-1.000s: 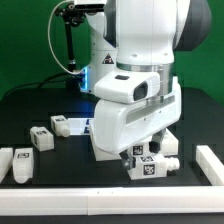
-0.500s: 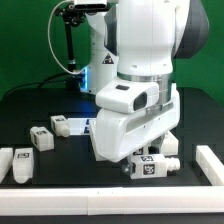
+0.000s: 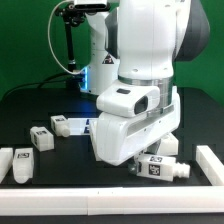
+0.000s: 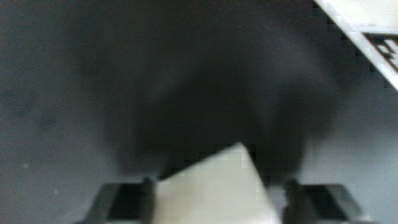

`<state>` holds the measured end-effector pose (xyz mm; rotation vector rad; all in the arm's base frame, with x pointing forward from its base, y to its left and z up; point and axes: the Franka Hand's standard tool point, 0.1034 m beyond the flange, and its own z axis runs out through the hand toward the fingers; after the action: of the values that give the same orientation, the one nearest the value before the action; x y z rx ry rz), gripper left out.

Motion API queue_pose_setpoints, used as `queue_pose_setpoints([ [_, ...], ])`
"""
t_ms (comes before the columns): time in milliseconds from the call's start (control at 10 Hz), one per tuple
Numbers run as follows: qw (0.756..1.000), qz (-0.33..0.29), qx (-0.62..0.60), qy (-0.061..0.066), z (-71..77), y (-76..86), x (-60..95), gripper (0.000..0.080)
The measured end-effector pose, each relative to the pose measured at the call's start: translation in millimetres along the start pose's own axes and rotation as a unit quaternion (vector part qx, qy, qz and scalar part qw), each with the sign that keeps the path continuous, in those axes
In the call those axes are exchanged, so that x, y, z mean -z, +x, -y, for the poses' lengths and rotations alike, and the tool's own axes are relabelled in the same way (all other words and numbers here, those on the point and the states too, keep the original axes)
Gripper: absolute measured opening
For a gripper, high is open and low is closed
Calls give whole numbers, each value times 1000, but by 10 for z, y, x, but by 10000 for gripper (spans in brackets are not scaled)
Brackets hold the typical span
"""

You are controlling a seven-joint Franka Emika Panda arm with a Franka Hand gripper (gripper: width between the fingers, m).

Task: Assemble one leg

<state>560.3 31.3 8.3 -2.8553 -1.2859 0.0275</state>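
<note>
Seemingly, the gripper (image 4: 222,198) is closing on the leg (image 3: 162,168) above the black table (image 3: 40,105); the leg's black-and-white tag stickers (image 3: 153,169) are too small to read.

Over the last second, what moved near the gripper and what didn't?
The arm lowered slightly. The tagged leg under the gripper shifted a little toward the exterior view's right. Whether the fingers clamp it or only push it cannot be told. The loose legs on the exterior view's left stayed put.
</note>
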Motion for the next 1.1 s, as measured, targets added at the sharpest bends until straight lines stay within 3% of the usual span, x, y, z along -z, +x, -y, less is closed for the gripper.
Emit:
queue_pose_setpoints([
  [400,1000,1,-2,1,21,1,22,307],
  [500,1000,-2,-3,-1,99,-6,122,307],
  [700,1000,-9,-20,-1,593,-159,349,307],
  [800,1000,-17,-26,-6,804,-153,447,307],
  [900,999,-24,-27,-12,894,-128,499,308],
  [1100,999,-21,-28,-10,847,-158,452,308],
])
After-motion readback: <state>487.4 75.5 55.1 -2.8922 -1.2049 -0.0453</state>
